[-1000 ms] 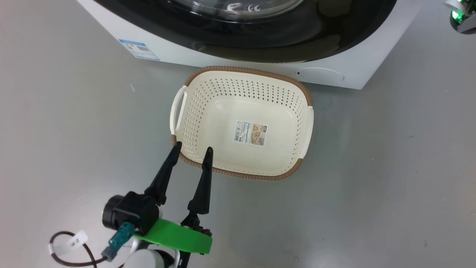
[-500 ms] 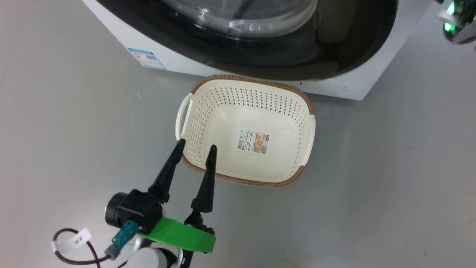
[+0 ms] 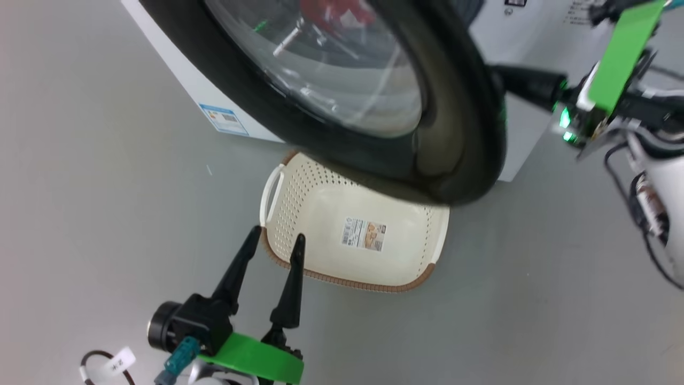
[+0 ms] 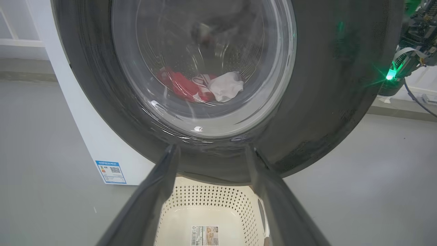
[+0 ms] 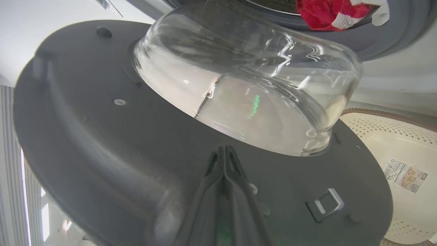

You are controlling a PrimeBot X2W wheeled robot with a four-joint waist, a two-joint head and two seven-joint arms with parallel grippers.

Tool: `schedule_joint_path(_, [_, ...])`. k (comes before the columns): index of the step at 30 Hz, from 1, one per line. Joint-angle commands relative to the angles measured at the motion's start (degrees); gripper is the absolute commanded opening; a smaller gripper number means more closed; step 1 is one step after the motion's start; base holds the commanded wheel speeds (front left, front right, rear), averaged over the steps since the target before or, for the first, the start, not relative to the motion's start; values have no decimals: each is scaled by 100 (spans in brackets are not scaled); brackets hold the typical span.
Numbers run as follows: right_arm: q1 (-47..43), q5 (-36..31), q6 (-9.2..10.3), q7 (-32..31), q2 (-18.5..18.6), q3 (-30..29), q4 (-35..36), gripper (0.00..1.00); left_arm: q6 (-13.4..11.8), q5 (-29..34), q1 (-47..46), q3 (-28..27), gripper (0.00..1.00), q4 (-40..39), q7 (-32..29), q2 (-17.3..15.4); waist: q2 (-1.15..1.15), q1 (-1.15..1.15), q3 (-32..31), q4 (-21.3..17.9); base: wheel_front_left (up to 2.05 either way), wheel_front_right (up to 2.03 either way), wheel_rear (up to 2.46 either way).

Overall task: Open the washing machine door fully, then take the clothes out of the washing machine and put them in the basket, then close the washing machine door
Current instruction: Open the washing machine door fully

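- Head view: the washing machine door [image 3: 454,133] stands partly swung out from the washing machine [image 3: 526,139], its lower edge over the far rim of the basket [image 3: 368,285] on the floor [image 3: 107,214]. The right claw [image 3: 521,85], fingers together, is at the door's free edge. The left claw [image 3: 278,233] hangs spread by the basket's near-left corner, holding nothing.
- Left wrist view: the clothes [image 4: 201,87] lie in the drum [image 4: 235,58], seen through the door. The basket below is empty.
- Right wrist view: the closed fingers appear to press on the door's inner face. I judge the opening unfinished, with unloading and closing left to do.
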State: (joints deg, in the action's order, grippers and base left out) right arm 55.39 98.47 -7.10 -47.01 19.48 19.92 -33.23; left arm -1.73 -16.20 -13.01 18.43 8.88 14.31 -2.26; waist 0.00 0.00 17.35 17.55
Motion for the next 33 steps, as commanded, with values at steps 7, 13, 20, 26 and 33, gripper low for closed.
schedule_joint_path(7, [-781,-89,-39,-153,-268,231,760,0,37,102,275,-294,100,-95,69,-62,0,0,-402,191,0,0,0])
schedule_joint_path(13, [-1189,-115,-39,-229,-347,316,1066,0,39,131,419,-342,100,-108,69,-62,0,0,-578,343,0,0,0])
schedule_joint_path(20, [-1618,-240,-39,-305,-525,517,1357,0,23,200,597,-443,100,-91,69,-62,0,0,-748,534,0,0,0])
schedule_joint_path(26, [-1861,-361,-39,-321,-713,674,1565,0,-28,207,677,-556,100,-70,69,-62,0,0,-815,705,0,0,0])
schedule_joint_path(33, [-2016,-473,-39,-309,-916,790,1642,0,-105,248,719,-713,100,7,69,-62,0,0,-908,897,0,0,0])
